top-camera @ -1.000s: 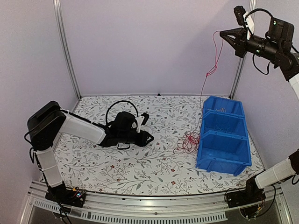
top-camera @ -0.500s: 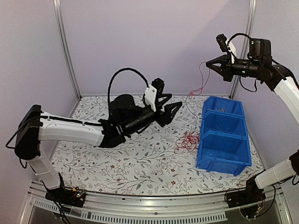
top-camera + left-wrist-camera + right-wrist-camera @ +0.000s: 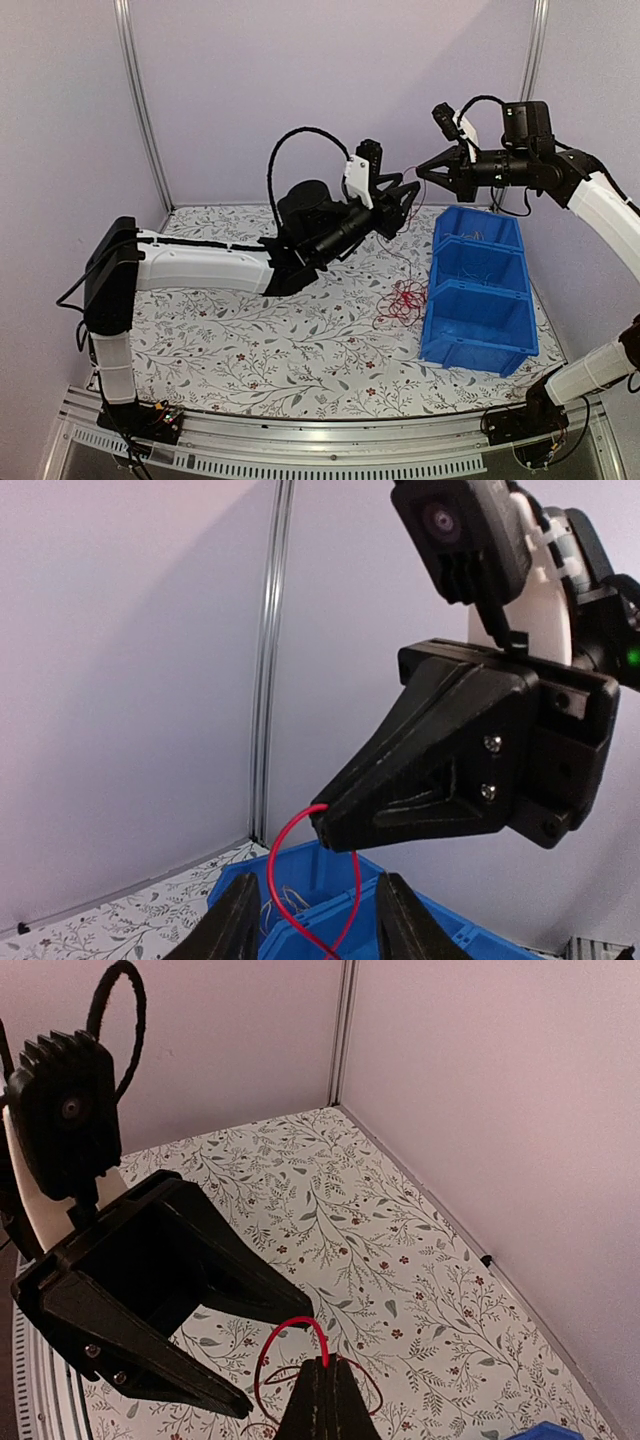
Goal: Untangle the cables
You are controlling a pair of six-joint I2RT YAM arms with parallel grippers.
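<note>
Cables (image 3: pixel 402 302): mostly red clump low on tabletop (image 3: pixel 250 350), close against left side of blue bins (image 3: pixel 470 345); touching or just beside, cannot tell which. Red strand (image 3: pixel 272 863) running up from clump to right jaws, high over back of tabletop.

Right jaws fully closed, pinching strand at very tips. Left jaws partly open, holding nothing, one finger either side of strand just below right tips.

Read as: lining up a second grip, for pulling this strand free of the rest. Early in task by the look of it; bulk of clump not yet separated.

Risks from here:
- Closing left jaws so near right tips: finger-to-finger knock likely, strand jolted out of pinch.
- Thin, slack wire: easy to slide sideways out of gap before closing; empty grip as result.
- Drawing arms apart with knot lower down: whole clump lifted and dragged instead of loosened, or snagged on bin rim.
- Hard pull on one thin strand: knot cinched tighter, wire possibly damaged.
</note>
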